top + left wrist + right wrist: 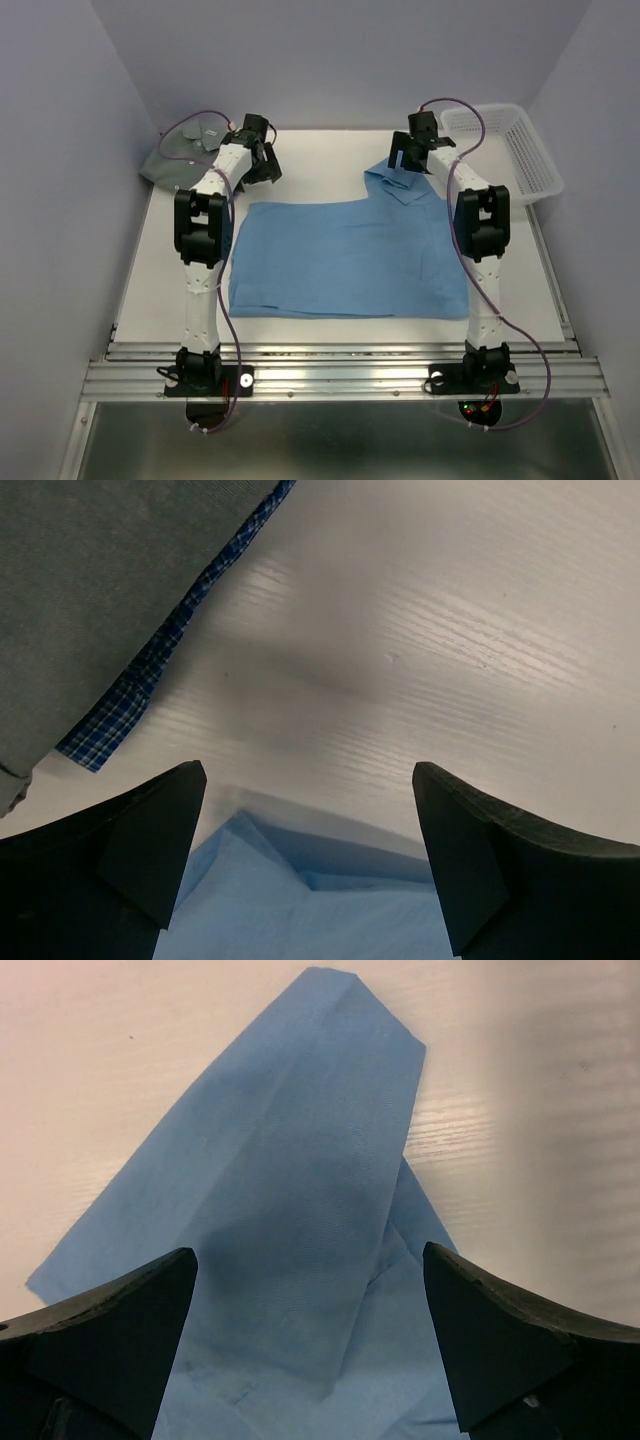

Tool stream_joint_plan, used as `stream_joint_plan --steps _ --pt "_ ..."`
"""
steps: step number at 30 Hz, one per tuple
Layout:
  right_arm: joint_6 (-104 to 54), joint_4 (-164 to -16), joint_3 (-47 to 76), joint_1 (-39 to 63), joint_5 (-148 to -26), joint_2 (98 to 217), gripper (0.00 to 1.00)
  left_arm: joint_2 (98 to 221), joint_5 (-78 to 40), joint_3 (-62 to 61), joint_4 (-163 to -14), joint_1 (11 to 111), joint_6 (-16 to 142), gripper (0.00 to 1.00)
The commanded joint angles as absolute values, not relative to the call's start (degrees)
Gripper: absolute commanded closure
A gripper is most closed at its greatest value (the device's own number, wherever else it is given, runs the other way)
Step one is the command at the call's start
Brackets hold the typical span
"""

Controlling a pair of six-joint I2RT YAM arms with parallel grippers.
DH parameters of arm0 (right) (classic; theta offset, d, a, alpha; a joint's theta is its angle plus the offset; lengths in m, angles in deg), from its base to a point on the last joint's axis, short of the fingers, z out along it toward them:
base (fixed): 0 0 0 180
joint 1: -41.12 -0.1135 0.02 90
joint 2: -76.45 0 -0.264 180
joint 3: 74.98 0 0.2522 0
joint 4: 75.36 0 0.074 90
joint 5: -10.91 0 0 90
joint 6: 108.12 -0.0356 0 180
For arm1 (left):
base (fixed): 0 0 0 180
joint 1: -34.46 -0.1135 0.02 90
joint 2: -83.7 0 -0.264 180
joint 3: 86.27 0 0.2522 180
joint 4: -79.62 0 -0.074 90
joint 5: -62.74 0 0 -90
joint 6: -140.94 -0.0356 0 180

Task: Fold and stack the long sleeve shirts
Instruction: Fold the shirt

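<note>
The light blue shirt (350, 260) lies spread flat on the middle of the white bench (160, 290), between the two arms. One folded sleeve (403, 186) projects from its far right corner.

The left gripper (308, 785) hovers over bare bench just beyond the far left corner of this shirt. Its jaws are released, fully apart, and grasp nothing.

The right gripper (310, 1270) hovers directly above the folded sleeve. Its jaws are likewise released and grasp nothing.

The grey-green shirt (185, 150) lies folded in the far left corner of the bench, just left of the left gripper. In the left wrist view, the edge of a blue checked shirt (160, 655) shows from under it.

A white mesh basket (520, 165) stands at the far right edge of the bench, to the right of the right gripper.
</note>
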State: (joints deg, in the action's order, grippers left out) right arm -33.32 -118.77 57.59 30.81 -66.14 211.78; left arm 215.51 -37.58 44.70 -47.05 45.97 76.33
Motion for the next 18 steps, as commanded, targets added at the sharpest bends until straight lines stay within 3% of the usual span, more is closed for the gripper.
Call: stream_joint_plan --steps 1,6,9,10,11,12,14,18 --pt "-32.53 -119.00 62.45 31.27 -70.39 214.52 0.00 216.77 -36.05 47.39 -44.70 45.62 75.46 0.04" --pt "-33.85 -119.09 62.27 31.27 -70.30 216.46 0.06 213.97 -33.94 38.78 -47.94 45.54 76.25 0.19" --pt "-34.29 -118.91 62.10 31.27 -71.44 216.73 0.23 210.45 -33.33 33.07 -50.14 45.62 77.13 0.45" --pt "-34.55 -119.00 61.66 31.27 -71.62 216.55 0.40 209.40 -32.63 30.35 -51.19 45.62 76.87 0.74" --pt "-34.81 -118.91 61.13 31.27 -71.89 216.38 0.49 207.91 -32.01 29.54 -51.72 45.62 76.78 0.95" --pt "-35.08 -118.56 60.35 31.27 -71.89 215.59 0.57 207.20 -31.66 28.49 -52.25 45.54 76.78 1.00" --pt "-35.43 -117.86 58.50 31.27 -71.36 214.53 0.74 204.66 -32.09 27.34 -53.91 45.62 76.61 1.00" --pt "-35.43 -116.45 56.83 31.27 -70.66 211.11 0.82 199.82 -33.23 25.23 -56.55 45.54 76.25 1.00"
